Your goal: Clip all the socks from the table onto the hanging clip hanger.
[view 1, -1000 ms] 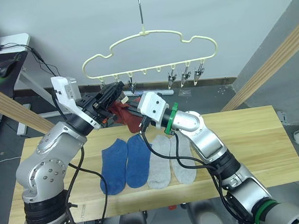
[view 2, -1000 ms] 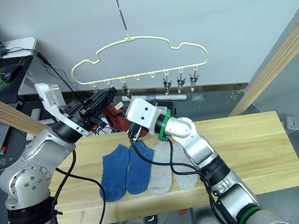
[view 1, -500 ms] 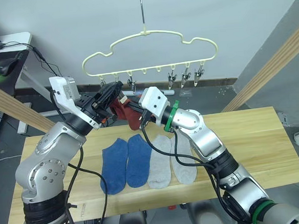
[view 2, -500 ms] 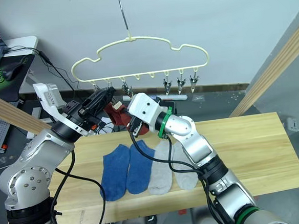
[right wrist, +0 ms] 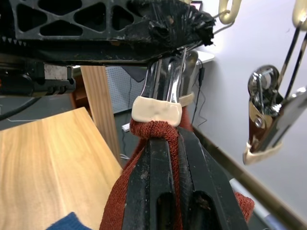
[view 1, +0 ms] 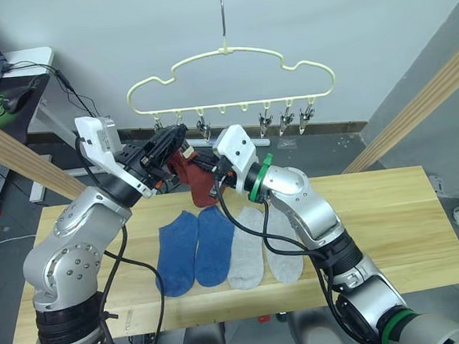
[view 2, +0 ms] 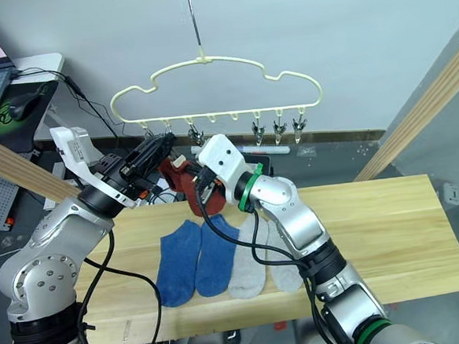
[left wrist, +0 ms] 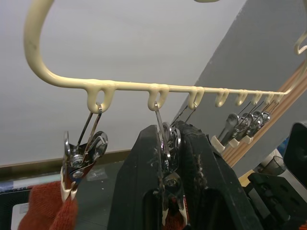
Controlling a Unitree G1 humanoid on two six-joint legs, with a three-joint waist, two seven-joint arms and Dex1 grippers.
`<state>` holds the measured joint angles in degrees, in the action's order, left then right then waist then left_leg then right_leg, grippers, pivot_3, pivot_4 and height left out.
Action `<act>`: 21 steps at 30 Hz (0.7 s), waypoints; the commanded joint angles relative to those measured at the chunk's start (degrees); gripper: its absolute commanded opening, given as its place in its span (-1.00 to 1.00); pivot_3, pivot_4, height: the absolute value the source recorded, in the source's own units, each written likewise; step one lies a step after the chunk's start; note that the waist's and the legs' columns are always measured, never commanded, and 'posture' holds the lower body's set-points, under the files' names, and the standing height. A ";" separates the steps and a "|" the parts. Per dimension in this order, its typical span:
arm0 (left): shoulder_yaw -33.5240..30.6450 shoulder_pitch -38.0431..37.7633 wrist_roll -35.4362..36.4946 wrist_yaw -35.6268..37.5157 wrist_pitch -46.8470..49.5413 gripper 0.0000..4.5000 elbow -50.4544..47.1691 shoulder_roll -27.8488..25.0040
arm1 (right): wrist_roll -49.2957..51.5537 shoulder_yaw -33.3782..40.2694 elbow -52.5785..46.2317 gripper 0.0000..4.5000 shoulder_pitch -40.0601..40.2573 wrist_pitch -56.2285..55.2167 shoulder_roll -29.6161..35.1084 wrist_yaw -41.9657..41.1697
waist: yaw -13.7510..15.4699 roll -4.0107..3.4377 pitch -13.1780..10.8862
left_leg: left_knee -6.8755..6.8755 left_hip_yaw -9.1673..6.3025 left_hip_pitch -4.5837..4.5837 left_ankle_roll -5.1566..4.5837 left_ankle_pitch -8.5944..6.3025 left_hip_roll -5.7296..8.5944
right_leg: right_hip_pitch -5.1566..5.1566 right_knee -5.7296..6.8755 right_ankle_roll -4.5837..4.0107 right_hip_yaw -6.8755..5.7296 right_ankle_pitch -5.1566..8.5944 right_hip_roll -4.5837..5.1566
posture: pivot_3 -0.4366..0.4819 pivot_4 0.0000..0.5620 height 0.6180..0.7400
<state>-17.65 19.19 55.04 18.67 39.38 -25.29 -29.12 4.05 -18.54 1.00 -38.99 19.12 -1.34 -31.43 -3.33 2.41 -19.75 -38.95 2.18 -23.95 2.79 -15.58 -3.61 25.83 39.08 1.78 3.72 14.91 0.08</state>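
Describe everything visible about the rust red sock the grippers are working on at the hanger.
The rust red sock is soft knit fabric, hanging limp above the table and clear of it. Its top edge is bunched between the right gripper's shut black fingers, pushed up against the cream-tipped metal clip. The left gripper squeezes that clip, the second from the left end of the pale yellow clip hanger. A second rust red sock hangs from the neighbouring clip.
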 commanded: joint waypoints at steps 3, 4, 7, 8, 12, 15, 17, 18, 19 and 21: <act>0.90 -0.52 -0.06 0.95 0.19 -0.89 -1.46 -0.38 | 2.19 1.02 -4.59 -1.00 -0.75 -0.03 -1.68 0.76 | 0.06 0.01 0.01 | -0.01 -0.01 -0.01 0.00 0.00 0.00 | 0.00 0.00 0.00 -0.01 0.00 0.00 | -0.12 0.04 0.97; 0.74 -0.64 0.12 0.91 0.13 -0.89 -1.54 -0.27 | 2.28 0.94 -4.57 -1.00 -0.83 -0.01 -1.72 0.78 | 0.06 0.01 0.01 | -0.01 -0.02 -0.01 0.01 0.01 0.01 | 0.00 0.01 0.00 -0.01 0.00 0.00 | -0.12 0.04 0.97; 0.52 -0.82 -0.25 0.60 0.05 -0.89 -1.53 -0.40 | 2.34 0.57 -4.48 -1.00 -0.98 -0.08 -1.78 0.68 | 0.06 0.01 0.01 | -0.01 -0.03 -0.02 0.02 0.01 0.00 | 0.00 0.01 0.00 -0.03 0.00 0.00 | -0.12 0.04 0.97; 0.56 -0.80 -0.64 0.65 -0.18 -0.89 -1.50 -0.47 | 2.32 0.49 -4.42 -1.00 -1.01 -0.13 -1.78 0.62 | 0.06 0.01 0.01 | -0.01 -0.04 -0.02 0.02 0.02 0.00 | 0.00 0.01 -0.01 -0.04 0.00 0.00 | -0.12 0.03 0.97; 0.45 -1.20 -0.28 1.08 0.17 -0.89 -1.81 -0.70 | 2.03 0.07 -3.93 -1.00 -1.22 -0.55 -1.71 0.33 | 0.06 0.02 0.02 | -0.01 -0.04 -0.02 0.03 0.02 0.01 | 0.00 0.01 -0.01 -0.05 -0.01 0.00 | -0.11 0.02 0.97; 0.21 -1.34 -0.01 1.40 0.19 -0.89 -1.82 -0.66 | 1.91 -0.01 -3.42 -1.00 -1.44 -0.80 -1.78 0.28 | 0.07 0.03 0.03 | -0.01 -0.06 -0.02 0.03 0.03 0.01 | 0.00 0.01 -0.01 -0.06 -0.01 0.00 | -0.11 0.02 0.97; 0.33 -1.35 -0.37 1.88 -0.17 -0.89 -1.72 -0.68 | 1.84 -0.04 -3.04 -1.00 -1.64 -1.00 -1.84 0.27 | 0.09 0.04 0.04 | -0.01 -0.07 -0.03 0.04 0.03 0.01 | 0.00 0.02 -0.01 -0.08 -0.01 0.00 | -0.10 0.02 0.97; 0.37 -1.36 -0.51 2.08 -0.32 -0.89 -1.68 -0.68 | 1.82 -0.05 -2.93 -1.00 -1.70 -1.06 -1.87 0.27 | 0.09 0.05 0.05 | -0.01 -0.07 -0.03 0.04 0.03 0.01 | 0.00 0.02 -0.01 -0.08 -0.01 0.00 | -0.10 0.02 0.97; 0.51 -1.39 -0.73 2.11 -0.27 -0.89 -1.62 -0.77 | 1.79 -0.08 -2.85 -1.00 -1.75 -1.09 -1.90 0.27 | 0.10 0.07 0.06 | -0.01 -0.07 -0.03 0.04 0.03 0.01 | 0.00 0.02 -0.01 -0.08 -0.01 0.00 | -0.10 0.02 0.97; 0.77 -1.38 -1.31 1.97 -0.15 -0.89 -1.44 -0.94 | 1.77 -0.13 -2.80 -1.00 -1.80 -1.09 -1.96 0.27 | 0.10 0.08 0.07 | -0.01 -0.08 -0.03 0.05 0.04 0.01 | 0.00 0.02 -0.01 -0.09 -0.01 0.00 | -0.10 0.02 0.97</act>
<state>-17.88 18.70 54.27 19.80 39.07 -25.31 -29.36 4.74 -18.83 0.56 -39.01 20.44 -1.61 -31.13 -3.23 2.50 -19.68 -38.96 2.10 -23.98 2.84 -15.54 -3.61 25.83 39.11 1.77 3.63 14.90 0.08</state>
